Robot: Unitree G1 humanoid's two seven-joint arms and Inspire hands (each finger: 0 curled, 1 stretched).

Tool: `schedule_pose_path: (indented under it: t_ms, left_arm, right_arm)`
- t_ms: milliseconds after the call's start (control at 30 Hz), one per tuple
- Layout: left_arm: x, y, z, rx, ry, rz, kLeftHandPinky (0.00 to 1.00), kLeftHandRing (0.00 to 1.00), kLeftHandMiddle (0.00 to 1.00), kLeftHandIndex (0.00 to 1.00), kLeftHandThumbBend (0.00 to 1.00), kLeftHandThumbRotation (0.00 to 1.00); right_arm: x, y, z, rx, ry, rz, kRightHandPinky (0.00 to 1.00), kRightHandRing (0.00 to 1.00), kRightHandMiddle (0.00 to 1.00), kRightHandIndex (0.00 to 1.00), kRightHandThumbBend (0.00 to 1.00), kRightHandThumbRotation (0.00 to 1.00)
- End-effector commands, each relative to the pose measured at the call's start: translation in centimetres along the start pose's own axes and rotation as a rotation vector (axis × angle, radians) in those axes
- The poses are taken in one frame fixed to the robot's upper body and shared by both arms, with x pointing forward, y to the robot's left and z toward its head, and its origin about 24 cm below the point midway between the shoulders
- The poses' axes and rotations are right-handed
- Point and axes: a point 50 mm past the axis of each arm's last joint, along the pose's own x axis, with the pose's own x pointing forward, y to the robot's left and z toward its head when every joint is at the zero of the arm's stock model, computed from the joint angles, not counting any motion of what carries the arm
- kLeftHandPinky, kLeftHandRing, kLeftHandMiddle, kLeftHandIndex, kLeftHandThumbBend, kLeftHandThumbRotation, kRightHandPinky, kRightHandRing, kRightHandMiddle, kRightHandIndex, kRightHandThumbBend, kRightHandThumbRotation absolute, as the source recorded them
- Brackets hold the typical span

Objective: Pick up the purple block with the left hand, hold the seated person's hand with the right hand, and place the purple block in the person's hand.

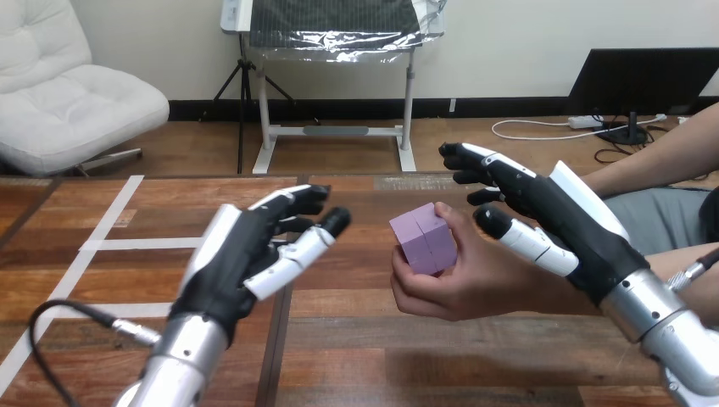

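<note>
left hand (242, 254) hung over the table (102, 288), fingers loosely spread, purple block (422, 239) sat in the person's hand (462, 284), right hand (555, 222) just behind it, fingers straight

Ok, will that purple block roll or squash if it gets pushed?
Probably not roll: the purple block has flat faces and square edges. Likely stiff, since the person's hand curled round it leaves no visible dent.
</note>
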Motion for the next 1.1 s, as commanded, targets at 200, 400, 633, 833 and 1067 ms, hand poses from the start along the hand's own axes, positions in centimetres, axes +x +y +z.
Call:
schedule_pose_path:
  t_ms: [200,400,633,833,1067]
  left_arm:
    - [-1.6,1.8,2.3,-0.021,-0.140,0.112,0.68,0.79,0.80,0.79,0.54,0.76]
    - [-2.5,2.2,2.7,-0.036,-0.162,0.135,0.68,0.79,0.79,0.78,0.52,0.76]
    - [-4.1,2.6,3.4,-0.067,-0.225,0.162,0.66,0.76,0.77,0.76,0.46,0.75]
    - [-5.0,2.7,3.8,-0.067,-0.256,0.167,0.61,0.73,0.75,0.75,0.46,0.77]
    - [-6.0,2.9,4.1,-0.070,-0.298,0.161,0.56,0.71,0.74,0.74,0.44,0.80]
  right_arm:
    - [0.3,-0.2,1.7,0.091,-0.133,-0.125,0.79,0.88,0.89,0.89,0.92,1.00]
    - [0.0,0.3,2.2,0.129,-0.159,-0.154,0.80,0.88,0.89,0.89,0.95,1.00]
    - [-0.6,1.0,3.2,0.184,-0.203,-0.172,0.81,0.88,0.90,0.90,0.94,1.00]
    - [-1.0,1.5,3.8,0.216,-0.224,-0.187,0.80,0.87,0.88,0.88,0.93,1.00]
    - [-1.5,2.0,4.3,0.261,-0.263,-0.186,0.79,0.86,0.88,0.88,0.90,0.99]
